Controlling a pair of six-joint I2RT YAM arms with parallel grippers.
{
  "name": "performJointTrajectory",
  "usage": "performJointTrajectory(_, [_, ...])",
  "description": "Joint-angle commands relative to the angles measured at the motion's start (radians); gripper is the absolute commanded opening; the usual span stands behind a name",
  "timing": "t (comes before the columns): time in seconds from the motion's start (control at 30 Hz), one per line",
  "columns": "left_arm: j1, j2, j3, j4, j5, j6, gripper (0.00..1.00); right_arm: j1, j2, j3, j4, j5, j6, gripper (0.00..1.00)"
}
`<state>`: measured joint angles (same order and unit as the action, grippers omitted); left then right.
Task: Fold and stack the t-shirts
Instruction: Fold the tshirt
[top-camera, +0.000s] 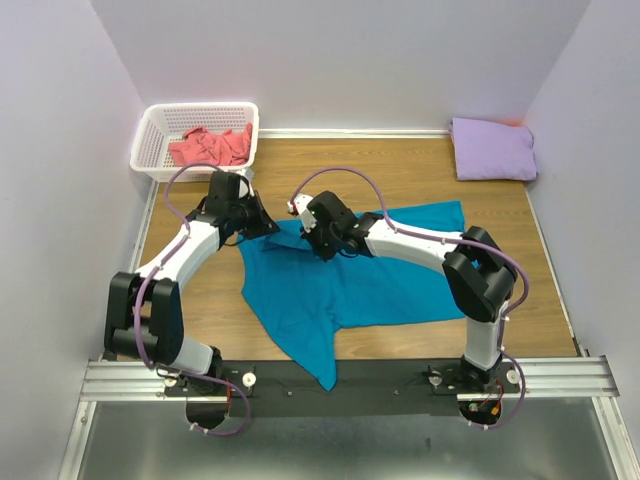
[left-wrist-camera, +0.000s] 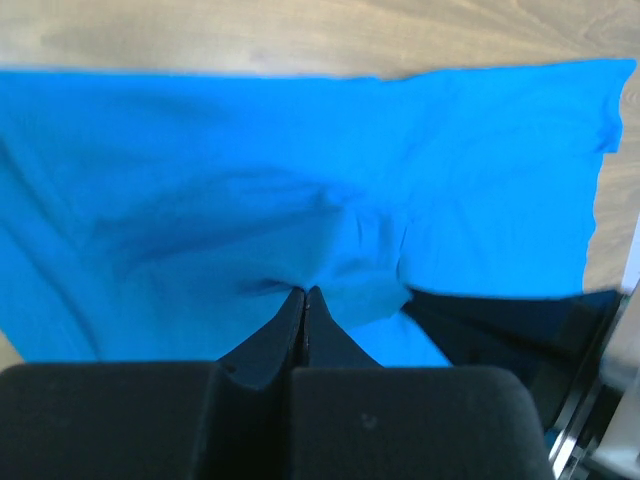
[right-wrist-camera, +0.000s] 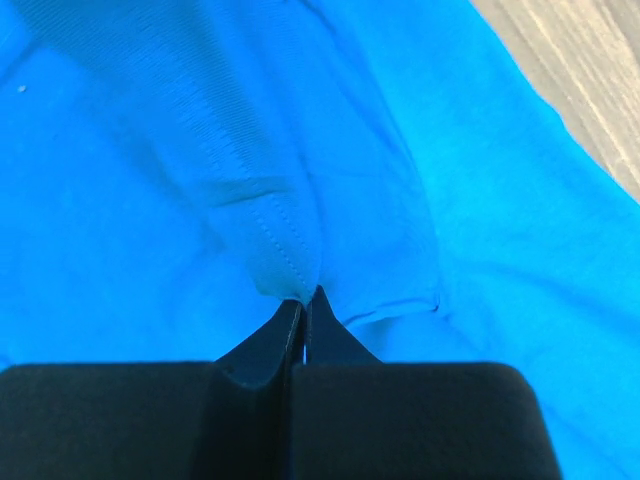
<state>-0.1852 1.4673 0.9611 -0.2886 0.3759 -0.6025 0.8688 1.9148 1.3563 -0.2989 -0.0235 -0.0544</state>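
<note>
The teal-blue t-shirt (top-camera: 340, 285) lies spread and rumpled on the wooden table, one corner hanging toward the near edge. My left gripper (top-camera: 268, 228) is shut on its upper left part; in the left wrist view (left-wrist-camera: 304, 292) cloth puckers at the tips. My right gripper (top-camera: 322, 248) is shut on a stitched hem near the shirt's top middle, as the right wrist view (right-wrist-camera: 306, 296) shows. The pale lavender t-shirt (top-camera: 492, 149) lies folded at the far right corner. The coral-pink t-shirt (top-camera: 210, 146) lies crumpled in the basket.
A white lattice basket (top-camera: 152, 140) stands at the far left corner. White walls close in the table on three sides. A metal rail (top-camera: 350, 380) with the arm bases runs along the near edge.
</note>
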Motion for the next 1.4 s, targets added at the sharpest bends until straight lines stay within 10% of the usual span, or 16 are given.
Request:
performJointTrajectory(0.0, [-0.003, -0.096, -0.067, -0.046, 0.009, -0.040, 0.00, 0.004, -0.053, -0.008, -0.078, -0.058, -0.030, 0.04])
performJointTrajectory(0.73, [-0.137, -0.226, -0.349, 0.051, -0.043, -0.192, 0.01, 0.003, 0.003, -0.002, -0.212, -0.104, -0.107, 0.22])
performJointTrajectory(0.97, [-0.137, -0.324, -0.337, 0.023, -0.126, -0.198, 0.37, -0.007, -0.094, -0.042, -0.256, -0.033, -0.079, 0.61])
performJointTrajectory(1.37, [0.101, -0.155, -0.197, 0.090, -0.256, 0.052, 0.69, -0.516, -0.241, -0.075, -0.258, 0.005, 0.177, 0.66])
